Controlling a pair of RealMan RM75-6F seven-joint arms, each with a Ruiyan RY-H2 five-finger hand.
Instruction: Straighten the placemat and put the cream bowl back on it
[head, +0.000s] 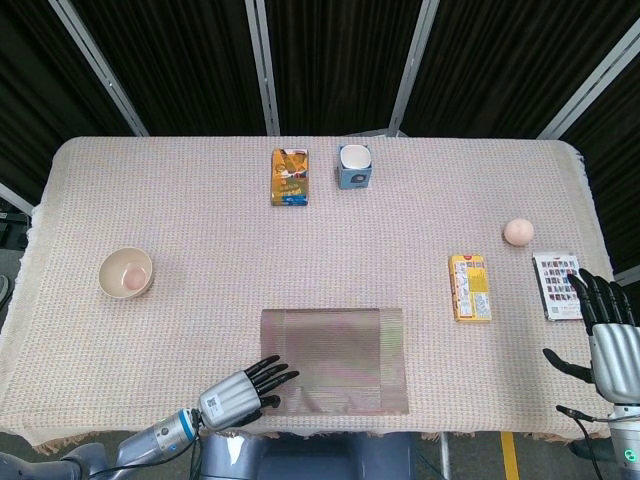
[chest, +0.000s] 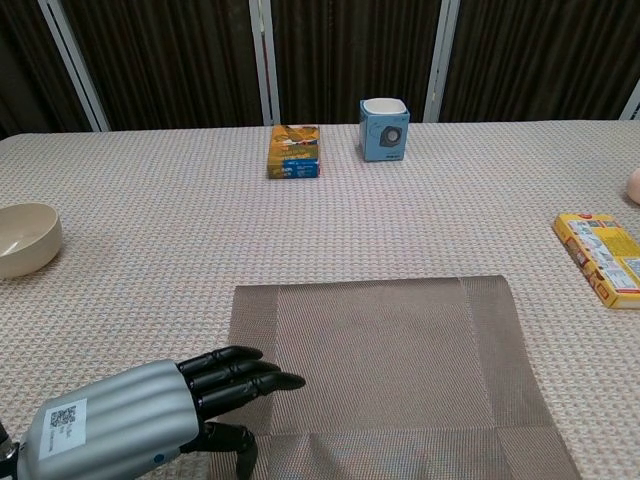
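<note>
A brown woven placemat (head: 335, 360) (chest: 390, 370) lies square at the table's front middle. The cream bowl (head: 126, 272) (chest: 22, 238) stands at the left, well apart from the mat. My left hand (head: 240, 397) (chest: 150, 420) lies flat at the mat's front left corner, black fingers (chest: 245, 372) stretched over its edge, holding nothing. At the table's right front, beside a printed card, my right hand (head: 605, 340) is open and upright with nothing in it; the chest view does not show it.
At the back stand an orange box (head: 290, 176) (chest: 294, 150) and a blue-and-white cup (head: 354, 166) (chest: 384, 129). A yellow box (head: 469, 287) (chest: 603, 258), a peach ball (head: 517, 231) and a printed card (head: 555, 285) lie at the right.
</note>
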